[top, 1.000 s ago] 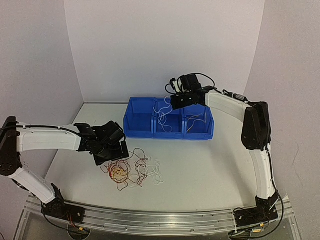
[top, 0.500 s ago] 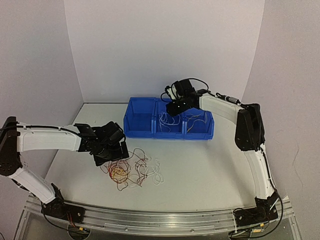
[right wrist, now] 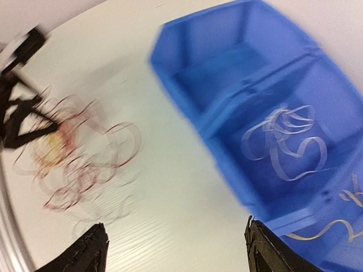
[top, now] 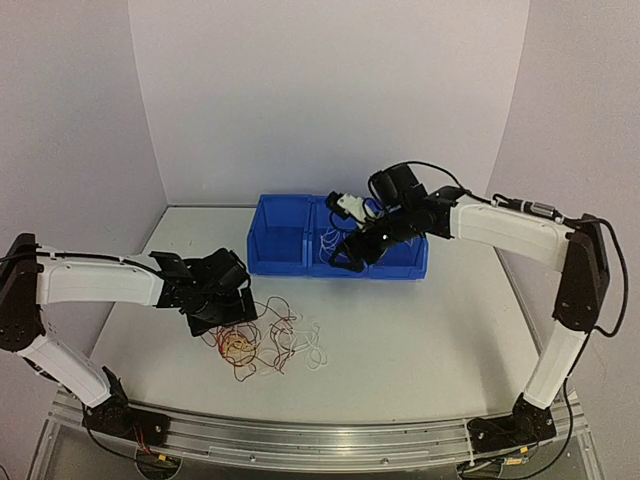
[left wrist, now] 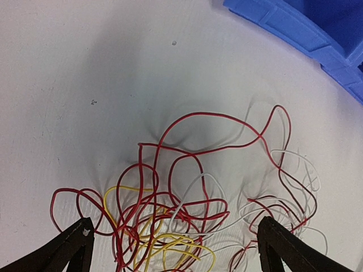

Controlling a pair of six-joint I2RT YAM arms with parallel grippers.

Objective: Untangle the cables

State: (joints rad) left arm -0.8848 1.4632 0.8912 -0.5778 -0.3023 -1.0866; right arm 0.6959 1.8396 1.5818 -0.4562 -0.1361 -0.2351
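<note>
Left claw (left wrist: 173, 241) hangs with its jaws spread wide and empty, right over the loose tangle of thin red, yellow and white curly wires (left wrist: 187, 198). The tangle lies on the white tabletop (top: 420, 340), just in front of the blue three-compartment plastic bin (top: 280, 262). Those wires look feather-light, springy and quick to snag. I'd pinch one outer red loop at the edge, not the knotted yellow middle. By the bin hovers the right claw (right wrist: 176, 252), fingers also apart, holding nothing.
</note>
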